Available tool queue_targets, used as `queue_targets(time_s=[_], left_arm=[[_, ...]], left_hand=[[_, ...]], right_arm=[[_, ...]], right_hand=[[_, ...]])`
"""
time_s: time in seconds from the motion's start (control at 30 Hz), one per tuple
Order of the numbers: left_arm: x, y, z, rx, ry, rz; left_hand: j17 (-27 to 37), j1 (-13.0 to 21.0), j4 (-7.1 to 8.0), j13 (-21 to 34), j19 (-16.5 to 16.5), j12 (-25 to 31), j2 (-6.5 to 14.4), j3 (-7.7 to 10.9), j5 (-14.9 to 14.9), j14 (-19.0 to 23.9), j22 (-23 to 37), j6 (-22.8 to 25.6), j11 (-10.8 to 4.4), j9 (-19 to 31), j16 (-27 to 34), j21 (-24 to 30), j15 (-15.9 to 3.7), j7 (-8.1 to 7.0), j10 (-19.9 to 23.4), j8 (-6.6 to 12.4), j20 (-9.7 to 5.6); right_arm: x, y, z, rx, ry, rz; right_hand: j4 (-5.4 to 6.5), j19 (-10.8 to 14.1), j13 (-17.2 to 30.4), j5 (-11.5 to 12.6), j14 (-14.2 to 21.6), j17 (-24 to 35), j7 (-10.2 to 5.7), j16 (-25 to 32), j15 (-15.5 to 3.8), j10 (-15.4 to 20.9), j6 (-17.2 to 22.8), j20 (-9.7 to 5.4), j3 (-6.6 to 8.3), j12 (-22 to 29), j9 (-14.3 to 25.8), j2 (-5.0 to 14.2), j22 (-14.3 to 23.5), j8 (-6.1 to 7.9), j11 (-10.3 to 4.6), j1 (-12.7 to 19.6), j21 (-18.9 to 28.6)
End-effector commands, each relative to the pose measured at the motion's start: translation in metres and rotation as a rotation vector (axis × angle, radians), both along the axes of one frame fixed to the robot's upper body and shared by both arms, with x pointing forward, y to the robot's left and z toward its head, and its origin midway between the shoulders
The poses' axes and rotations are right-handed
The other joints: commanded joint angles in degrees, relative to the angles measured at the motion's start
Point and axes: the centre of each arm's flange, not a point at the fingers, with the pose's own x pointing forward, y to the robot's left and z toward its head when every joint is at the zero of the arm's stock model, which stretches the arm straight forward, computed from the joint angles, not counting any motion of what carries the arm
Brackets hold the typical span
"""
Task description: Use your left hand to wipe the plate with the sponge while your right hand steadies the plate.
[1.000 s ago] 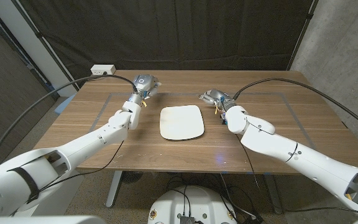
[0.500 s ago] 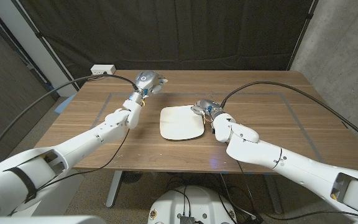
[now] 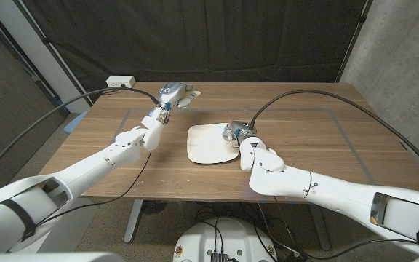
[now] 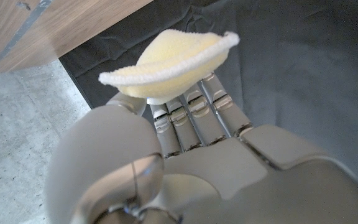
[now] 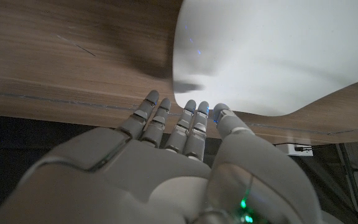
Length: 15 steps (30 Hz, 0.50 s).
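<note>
— Where is our sponge [image 4: 169, 65] right now?

— Our left hand [image 3: 173, 94] holds it. In the left wrist view we see the yellow sponge bent and squeezed at our fingers [image 4: 191, 115]. The hand is up over the far left part of the wooden table [image 3: 108, 138].

— And the plate [image 3: 209, 145]?

— The white plate lies in the middle of the table. It is a square plate with round corners. From our left hand it lies toward the robot and toward the right side, a little way off. We are not touching it with the sponge yet.

— Is our right hand [image 3: 235, 132] helping?

— It is at the plate's right edge. In the right wrist view our fingers [image 5: 188, 121] are spread out and reach to the rim of the plate [image 5: 266, 56]. They hold nothing. We cannot tell if they press on the plate or are just beside it.

— Which hand is closer to the plate?

— The right one, by a lot. So we think the left hand must bring the sponge down and in toward the plate next.
</note>
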Motion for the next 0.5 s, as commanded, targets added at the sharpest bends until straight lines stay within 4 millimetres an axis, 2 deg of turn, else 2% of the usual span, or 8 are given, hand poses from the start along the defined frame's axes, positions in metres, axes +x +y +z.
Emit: queue_targets(time_s=[0.03, 0.13, 0.2, 0.23, 0.37, 0.5], left_arm=[[-0.0125, -0.003, -0.0008, -0.009, 0.052, -0.105], [-0.014, -0.0035, -0.0014, -0.007, 0.063, -0.116], [-0.0142, -0.0039, -0.0015, -0.008, 0.069, -0.121], [-0.0143, -0.0041, -0.0017, -0.009, 0.075, -0.124], [-0.0142, -0.0061, -0.0033, 0.0, 0.089, -0.136], [-0.0148, -0.0083, -0.0054, 0.005, 0.104, -0.148]], left_hand=[[0.25, 0.85, 0.02, 0.39, 0.42, 0.36, 0.36, 0.5, 0.28, 0.7, 0.3, 1.25, -0.25, 0.12, -0.25, 0.48, -3.21, 0.78, 0.24, 0.13, -2.58], [0.3, 0.84, 0.07, 0.47, 0.44, 0.36, 0.31, 0.51, 0.28, 0.73, 0.3, 1.35, -0.21, 0.12, -0.33, 0.57, -3.18, 0.72, 0.28, 0.12, -2.64], [0.32, 0.84, 0.08, 0.5, 0.46, 0.37, 0.29, 0.53, 0.28, 0.76, 0.3, 1.39, -0.21, 0.13, -0.36, 0.61, -3.19, 0.71, 0.32, 0.12, -2.64], [0.34, 0.85, 0.08, 0.52, 0.44, 0.37, 0.28, 0.54, 0.28, 0.77, 0.3, 1.35, -0.18, 0.13, -0.38, 0.63, -3.2, 0.71, 0.31, 0.09, -2.63], [0.42, 0.9, 0.1, 0.63, 0.56, 0.38, 0.25, 0.59, 0.29, 0.92, 0.3, 1.43, -0.17, 0.13, -0.43, 0.79, -3.24, 0.74, 0.4, 0.04, -2.75], [0.51, 0.93, 0.14, 0.75, 0.48, 0.33, 0.2, 0.63, 0.29, 1.01, 0.3, 1.38, -0.08, 0.14, -0.51, 0.89, -3.21, 0.75, 0.36, -0.05, -2.72]], right_arm=[[0.0083, 0.0125, -0.0106, -0.088, 0.051, -0.063], [0.009, 0.0149, -0.0115, -0.107, 0.052, -0.071], [0.0094, 0.0165, -0.0119, -0.123, 0.048, -0.079], [0.0095, 0.0174, -0.0122, -0.134, 0.043, -0.085], [0.0098, 0.0186, -0.0123, -0.158, 0.036, -0.101], [0.0106, 0.0181, -0.0117, -0.171, 0.042, -0.099]], right_hand=[[0.66, -1.39, 0.16, 0.23, -1.71, 0.14, -1.23, -0.19, -4.75, -0.44, -1.14, -0.59, 1.25, -0.17, 0.03, 0.59, 0.29, 0.08, -1.37, 1.9, -0.48], [1.41, -1.65, 0.22, 0.68, -2.16, 0.21, -2.58, 0.09, -5.32, -0.3, -0.69, -1.11, 3.0, 0.03, 0.07, 0.94, 0.4, 0.56, -1.72, 3.57, -0.32], [1.86, -1.66, 0.26, 0.88, -2.21, 0.23, -2.94, 0.28, -5.63, -0.27, -0.6, -1.29, 3.99, 0.09, 0.09, 1.0, 0.47, 0.68, -1.86, 4.54, -0.17], [2.27, -1.5, 0.31, 1.06, -2.21, 0.22, -3.23, 0.45, -6.17, -0.07, -0.32, -1.58, 5.28, 0.21, 0.12, 1.0, 0.56, 0.85, -1.91, 5.92, 0.12], [2.87, -1.05, 0.39, 1.22, -1.95, 0.2, -3.3, 0.81, -6.89, 0.62, 0.56, -2.1, 7.4, 0.47, 0.17, 0.97, 0.78, 1.17, -1.99, 8.65, 0.79], [3.06, -1.04, 0.43, 1.21, -1.85, 0.19, -3.25, 0.93, -7.16, 1.08, 1.33, -2.15, 8.06, 0.62, 0.2, 0.89, 0.87, 1.42, -1.98, 9.71, 1.02]])
